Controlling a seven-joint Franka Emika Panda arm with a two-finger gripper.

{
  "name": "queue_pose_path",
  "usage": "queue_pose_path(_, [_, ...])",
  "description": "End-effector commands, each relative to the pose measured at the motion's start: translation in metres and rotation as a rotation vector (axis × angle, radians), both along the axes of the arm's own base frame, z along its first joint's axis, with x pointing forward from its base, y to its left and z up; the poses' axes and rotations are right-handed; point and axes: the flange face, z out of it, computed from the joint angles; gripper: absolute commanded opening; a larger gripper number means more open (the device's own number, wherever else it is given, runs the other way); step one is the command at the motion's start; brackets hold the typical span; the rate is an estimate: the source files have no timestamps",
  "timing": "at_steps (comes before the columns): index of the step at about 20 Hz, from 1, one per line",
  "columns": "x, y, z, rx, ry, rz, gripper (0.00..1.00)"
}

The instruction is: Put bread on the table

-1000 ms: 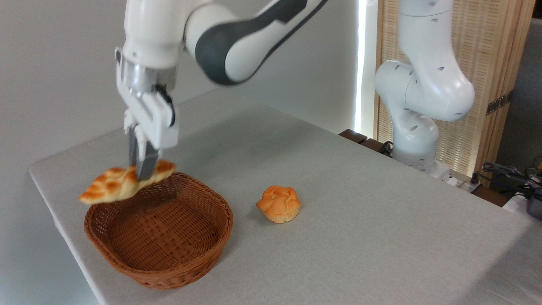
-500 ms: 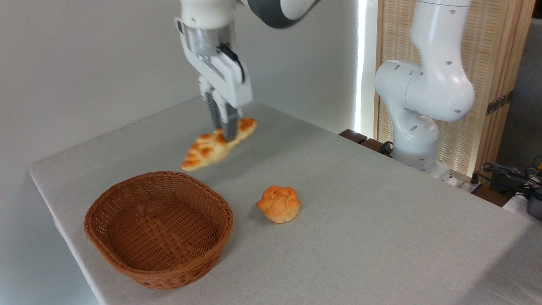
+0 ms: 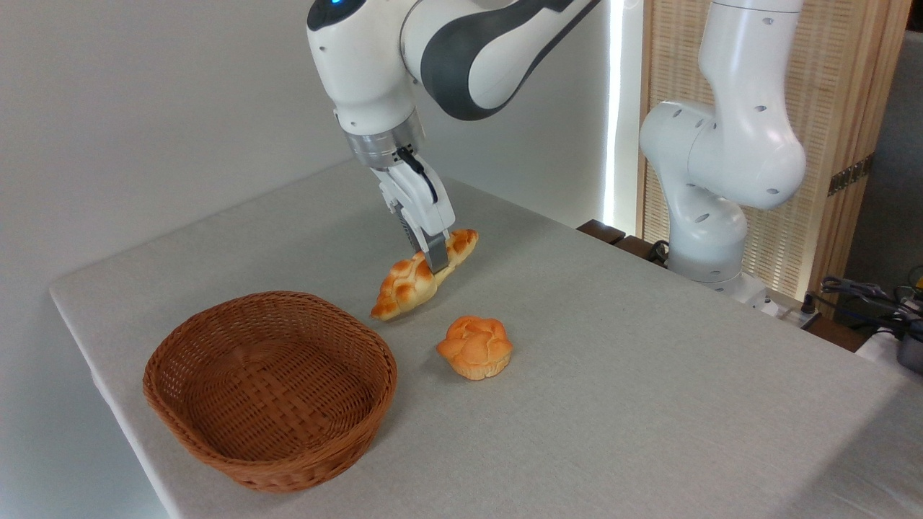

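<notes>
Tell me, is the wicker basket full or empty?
Empty. The basket shows only its bare woven bottom; the bread hangs outside in the end effector.

White arm (image 3: pixel 461 50), dk grey joint bands, blue LED, silver wrist ring.

No legible text, labels, brand marks, numbers or signs anywhere in view.
</notes>
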Motion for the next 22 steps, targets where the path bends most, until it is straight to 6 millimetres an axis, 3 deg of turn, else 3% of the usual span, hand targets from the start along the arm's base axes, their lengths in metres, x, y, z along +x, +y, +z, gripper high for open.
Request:
queue_pose_path(1, [0.004, 0.001, 0.006, 0.005, -0.031, 0.001, 1.00])
queue_pose_path(6, [0.009, 0.003, 0.015, 0.000, -0.046, 0.010, 1.00])
queue_pose_path(9, [0.022, 0.002, 0.053, -0.019, -0.118, 0.010, 1.00])
queue_pose_path(12, [0.055, 0.027, 0.120, 0.020, -0.255, 0.036, 1.00])
queue_pose_path(15, [0.083, 0.055, 0.156, 0.033, -0.253, 0.072, 1.00])
queue_pose_path(18, [0.097, 0.069, 0.171, 0.060, -0.247, 0.084, 1.00])
queue_pose_path(22, [0.098, 0.116, 0.178, 0.065, -0.243, 0.163, 1.00])
